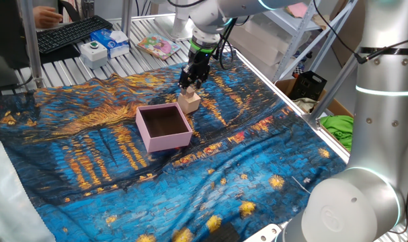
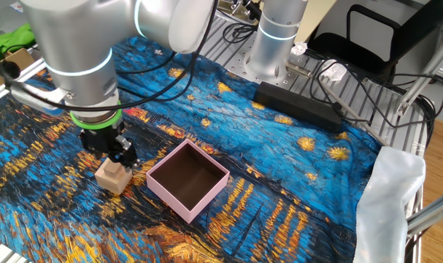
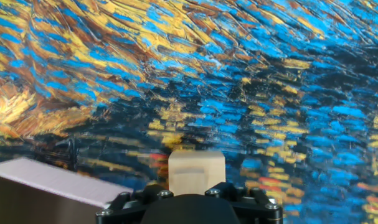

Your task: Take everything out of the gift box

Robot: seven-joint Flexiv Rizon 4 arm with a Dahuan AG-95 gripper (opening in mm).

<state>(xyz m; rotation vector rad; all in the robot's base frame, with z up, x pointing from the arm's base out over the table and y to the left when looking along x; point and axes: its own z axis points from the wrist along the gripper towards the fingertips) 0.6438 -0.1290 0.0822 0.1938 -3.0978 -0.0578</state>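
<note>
In one fixed view, we are seeing the tool (image 1: 189,85) poised directly over a pale wooden block (image 1: 189,101) that is sitting on the painted cloth (image 1: 89,154) covering the bench, just beside the far wall of the pink gift box (image 1: 164,126). We are judging the block to be out of the box, set down clear of its wall; the brown interior is showing nothing inside from here.

In the other fixed view, we are looking from the opposite side: the tool (image 2: 122,153) is sitting at the block's (image 2: 112,175) top, and the gift box (image 2: 187,180) is again looking empty. We cannot tell whether the fingers are clamping or released.

In the hand view, we are seeing the block (image 3: 196,173) straight ahead, the box's (image 3: 51,179) corner at lower left, the fingertips hidden.
</note>
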